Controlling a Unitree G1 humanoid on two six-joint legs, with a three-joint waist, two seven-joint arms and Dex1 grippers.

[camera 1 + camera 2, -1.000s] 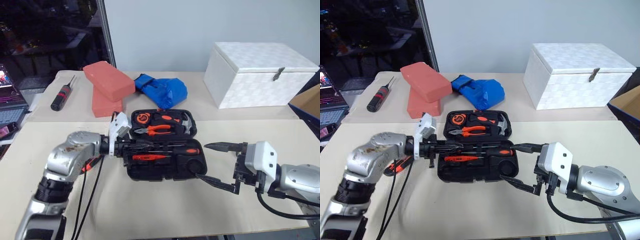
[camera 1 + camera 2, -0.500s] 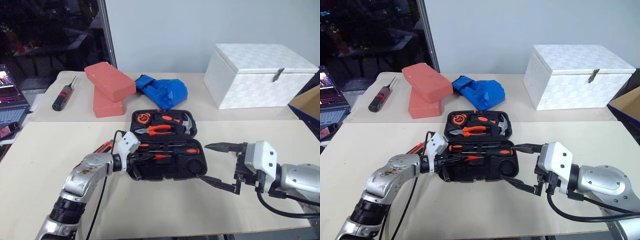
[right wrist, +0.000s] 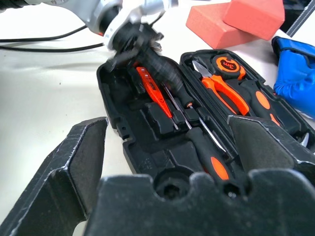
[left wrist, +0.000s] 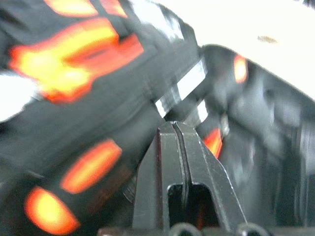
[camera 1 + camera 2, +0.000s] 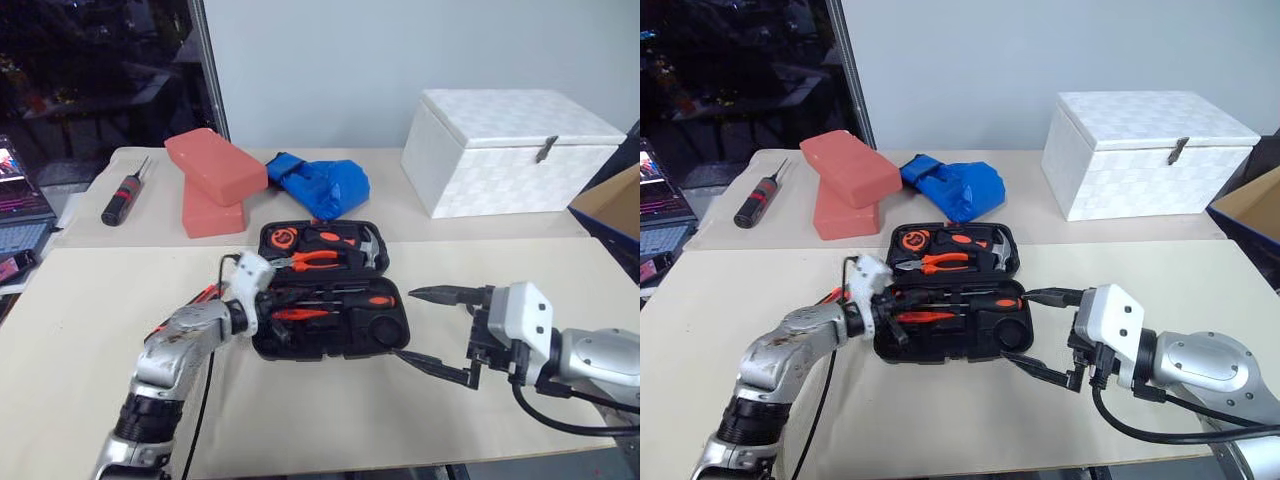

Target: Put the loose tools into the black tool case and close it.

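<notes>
Tool case: you have the black tool case (image 5: 330, 300) lying open in the middle of the table (image 5: 80, 330), lid half toward the far side, so its recesses face up for loading.
Lid contents: pliers (image 5: 312, 261), a tape measure (image 5: 281, 238) and a small hammer (image 5: 370, 243) sit in their moulded slots.
Near half: orange-and-black screwdrivers (image 5: 345, 299) and a flat orange tool (image 5: 300, 314) lie in the recesses.
Left gripper: your left gripper (image 5: 275, 318) has its fingers pressed together with nothing between them, tips at the case's left end over the tools, likely placed to nudge a tool down into its slot.
Loose tool: an orange-and-black handle (image 5: 205, 296) shows beside the left arm, outside the case.
Right gripper: your right gripper (image 5: 435, 327) hovers with jaws wide apart just beside the case's right end, gripping nothing, seemingly poised for the lid.
Judgement: don't close yet; that handle looks unpacked.
</notes>
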